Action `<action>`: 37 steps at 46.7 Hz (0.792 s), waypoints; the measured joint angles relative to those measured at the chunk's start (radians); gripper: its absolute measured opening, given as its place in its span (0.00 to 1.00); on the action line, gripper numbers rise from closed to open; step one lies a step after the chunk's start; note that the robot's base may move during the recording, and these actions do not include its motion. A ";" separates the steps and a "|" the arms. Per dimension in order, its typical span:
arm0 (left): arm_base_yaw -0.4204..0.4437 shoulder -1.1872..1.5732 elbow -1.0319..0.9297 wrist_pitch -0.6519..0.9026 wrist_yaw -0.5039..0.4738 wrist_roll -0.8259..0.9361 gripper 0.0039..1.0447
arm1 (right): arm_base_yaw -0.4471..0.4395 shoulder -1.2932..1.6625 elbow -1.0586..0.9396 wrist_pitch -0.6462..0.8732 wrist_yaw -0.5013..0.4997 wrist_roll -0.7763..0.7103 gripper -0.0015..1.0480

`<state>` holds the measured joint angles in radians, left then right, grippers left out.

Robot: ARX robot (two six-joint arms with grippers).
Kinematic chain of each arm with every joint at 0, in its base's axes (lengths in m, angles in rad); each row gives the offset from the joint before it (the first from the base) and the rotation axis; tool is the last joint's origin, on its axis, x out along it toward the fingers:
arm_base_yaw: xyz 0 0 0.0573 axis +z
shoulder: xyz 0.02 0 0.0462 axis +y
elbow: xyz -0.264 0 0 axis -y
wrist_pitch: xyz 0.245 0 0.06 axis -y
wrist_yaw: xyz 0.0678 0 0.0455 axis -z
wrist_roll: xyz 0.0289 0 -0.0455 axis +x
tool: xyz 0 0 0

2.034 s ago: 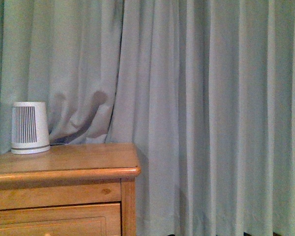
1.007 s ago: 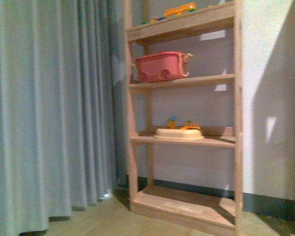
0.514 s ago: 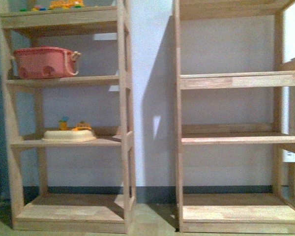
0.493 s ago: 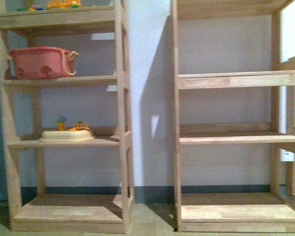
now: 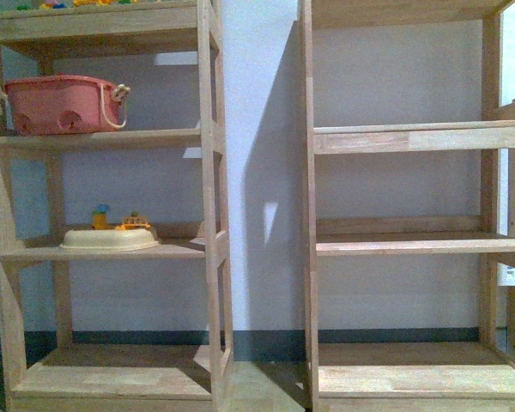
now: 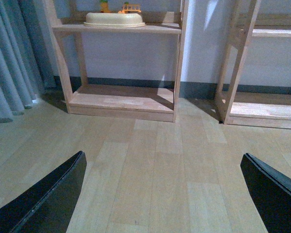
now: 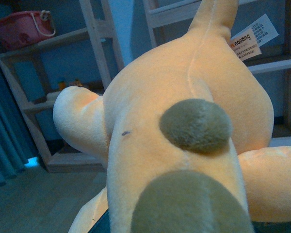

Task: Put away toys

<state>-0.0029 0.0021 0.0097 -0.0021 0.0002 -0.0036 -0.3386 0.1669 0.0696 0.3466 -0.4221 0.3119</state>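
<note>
Facing a pale wooden open shelf rack (image 5: 210, 172) that carries a pink plastic basket (image 5: 60, 105) and a cream shallow tray (image 5: 109, 239).

Seeing the soft orange-yellow plush animal with olive-green bumps (image 7: 184, 121) pressed close to the right wrist camera, off the floor and well short of that rack.

Judging it light, squashy, grippy rather than slick, and in no way fragile. Likely to sag and swing from any one hold. Better taken across the thick body between the bumps than by a limb or the white sewn-in label (image 7: 250, 39).

Cannot tell how the jaws of the right gripper stand, with plush hiding them, nor whether clamped on it.

Holding the left gripper (image 6: 162, 160) low over the pale plank floor (image 6: 155, 194), aimed toward the rack's bottom shelf. Jaws spread wide, gripping nothing.
</note>
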 joint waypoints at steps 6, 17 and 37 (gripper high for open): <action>0.000 0.000 0.000 0.000 0.000 0.000 0.95 | 0.000 0.000 0.000 0.000 -0.001 0.000 0.19; 0.002 0.000 0.000 0.000 -0.002 0.000 0.95 | 0.001 0.002 0.000 0.000 -0.008 0.000 0.19; 0.001 0.000 0.000 0.000 0.000 0.000 0.95 | -0.001 0.000 0.000 0.000 -0.001 0.000 0.19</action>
<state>-0.0017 0.0025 0.0097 -0.0021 -0.0002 -0.0040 -0.3393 0.1673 0.0696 0.3466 -0.4232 0.3119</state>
